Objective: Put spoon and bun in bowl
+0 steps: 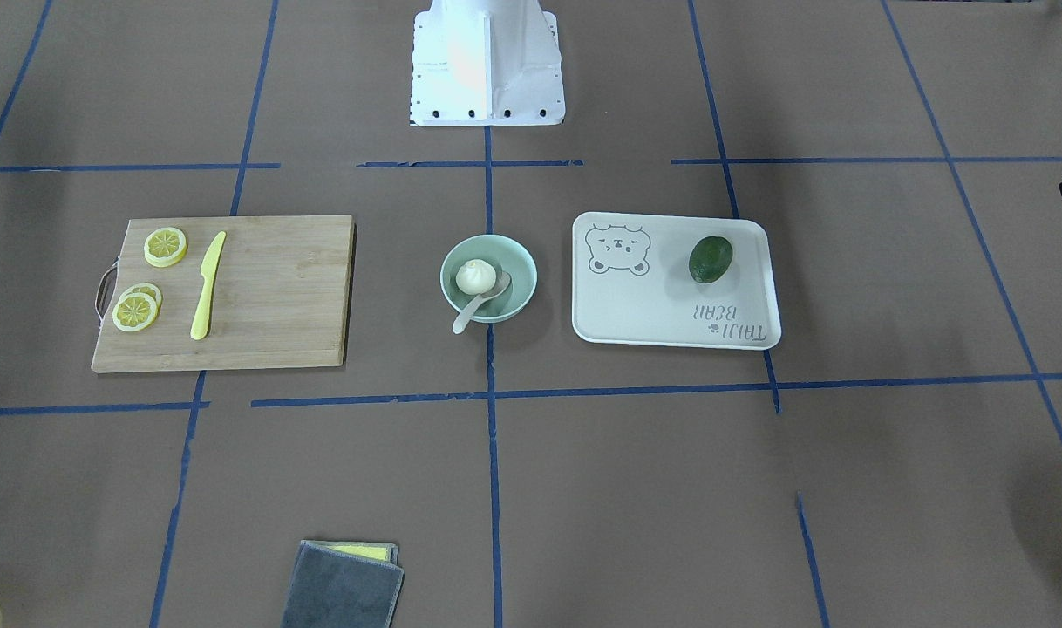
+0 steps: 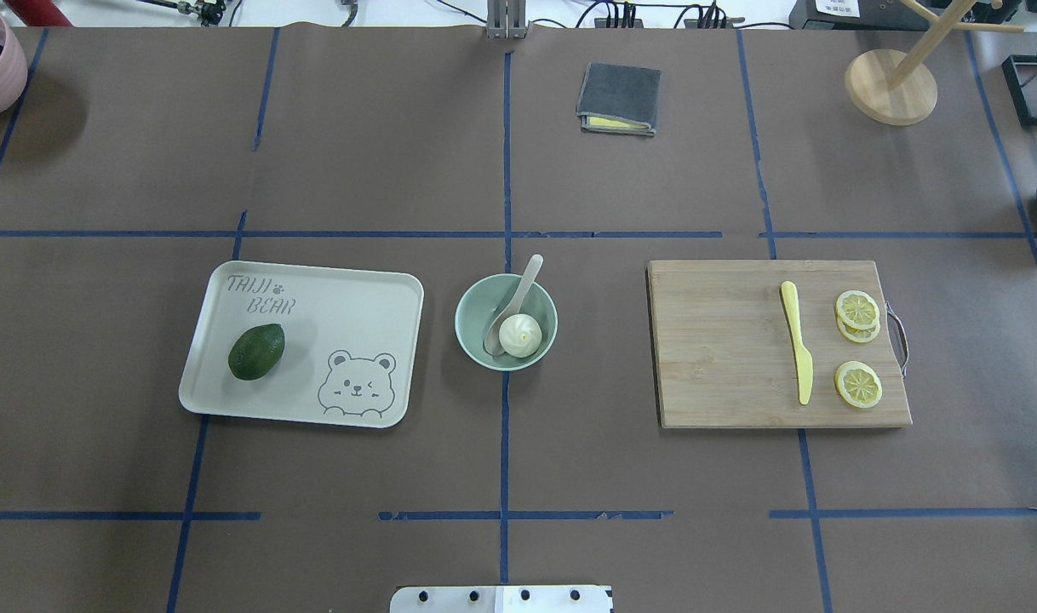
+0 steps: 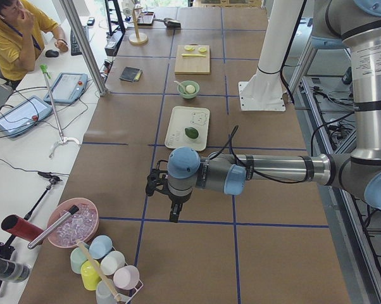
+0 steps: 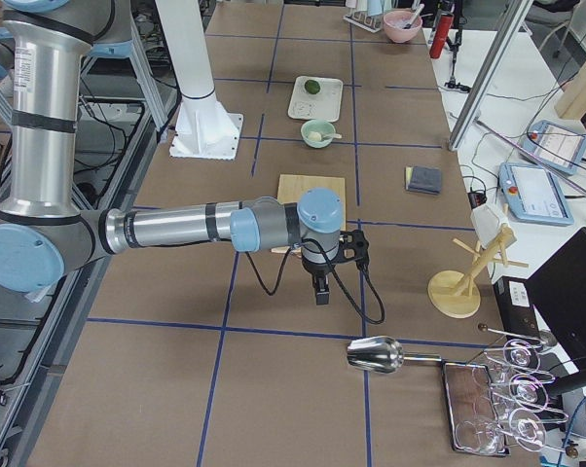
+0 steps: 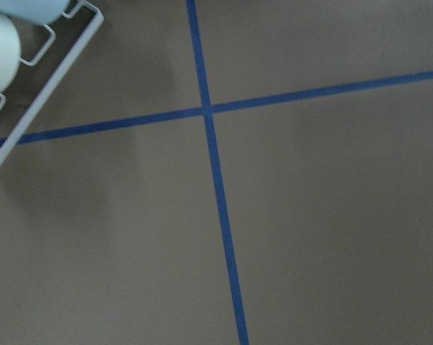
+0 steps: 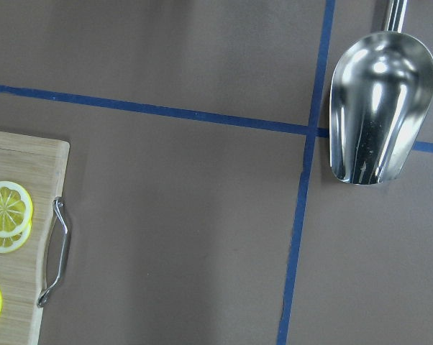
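Note:
The pale mint-green bowl (image 1: 518, 262) stands at the table's middle; it also shows in the overhead view (image 2: 476, 294). The white pleated bun (image 1: 475, 276) (image 2: 519, 334) lies inside it. The off-white spoon (image 1: 472, 312) (image 2: 525, 281) has its scoop in the bowl beside the bun, and its handle leans over the rim. My left gripper (image 3: 172, 214) hangs far off over the table's left end. My right gripper (image 4: 321, 292) hangs over the right end. Both show only in the side views, and both are open.
A bear-print tray (image 2: 348, 298) with a dark green avocado (image 2: 256, 351) lies left of the bowl. A wooden cutting board (image 2: 723, 340) with a yellow knife (image 2: 797, 340) and lemon slices (image 2: 857, 308) lies right. A grey cloth (image 2: 619, 97), metal scoop (image 6: 378, 108) and cup rack (image 5: 44, 79) sit at the edges.

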Controlling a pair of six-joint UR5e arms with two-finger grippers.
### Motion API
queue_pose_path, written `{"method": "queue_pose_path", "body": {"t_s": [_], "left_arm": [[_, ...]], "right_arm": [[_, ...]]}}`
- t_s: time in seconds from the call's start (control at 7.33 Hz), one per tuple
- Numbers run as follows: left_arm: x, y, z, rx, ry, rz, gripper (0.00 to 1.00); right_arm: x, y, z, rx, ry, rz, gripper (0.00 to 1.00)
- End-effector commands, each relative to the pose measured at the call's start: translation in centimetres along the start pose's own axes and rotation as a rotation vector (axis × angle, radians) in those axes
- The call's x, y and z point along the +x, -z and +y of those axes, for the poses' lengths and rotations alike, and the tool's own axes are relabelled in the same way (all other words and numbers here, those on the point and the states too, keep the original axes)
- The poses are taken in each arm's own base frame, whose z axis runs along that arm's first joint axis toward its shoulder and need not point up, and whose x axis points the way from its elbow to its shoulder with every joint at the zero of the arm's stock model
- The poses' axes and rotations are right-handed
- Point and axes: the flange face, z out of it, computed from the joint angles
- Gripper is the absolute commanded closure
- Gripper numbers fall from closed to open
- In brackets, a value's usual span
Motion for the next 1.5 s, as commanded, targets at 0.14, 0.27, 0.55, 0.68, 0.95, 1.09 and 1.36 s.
{"method": "queue_pose_path", "body": {"t_s": [0.14, 0.27, 0.55, 0.68, 0.95, 1.09, 1.36], "left_arm": [[-0.9, -0.7, 1.0, -0.132, 0.029, 0.008, 0.0], [-3.7, 2.8, 0.0, -0.071, 0.078, -0.02, 0.0], [-5.7, 5.8, -1.0, -0.018, 0.105, -0.079, 0.0], [-6.6, 4.8, -0.9, -0.029, 0.116, -0.074, 0.0], [-7.3, 4.2, -0.9, -0.005, 0.095, -0.073, 0.0], [-7.0, 4.5, -1.1, 0.001, 0.09, -0.073, 0.0], [-6.7, 4.7, -1.3, 0.01, 0.087, -0.062, 0.0]], "right_arm": [[0.3, -0.1, 0.0, -0.002, -0.001, 0.014, 0.0], [0.6, -0.5, 0.0, -0.008, 0.005, 0.016, 0.0], [1.0, 0.1, 0.3, 0.003, -0.011, 0.004, 0.0], [1.3, 0.2, 0.2, 0.009, -0.013, 0.01, 0.0], [1.7, 0.1, 0.3, 0.005, -0.02, 0.004, 0.0], [1.1, 0.5, -0.4, 0.013, -0.01, 0.004, 0.0], [2.8, -1.1, 0.4, -0.016, 0.022, 0.004, 0.0]]}}
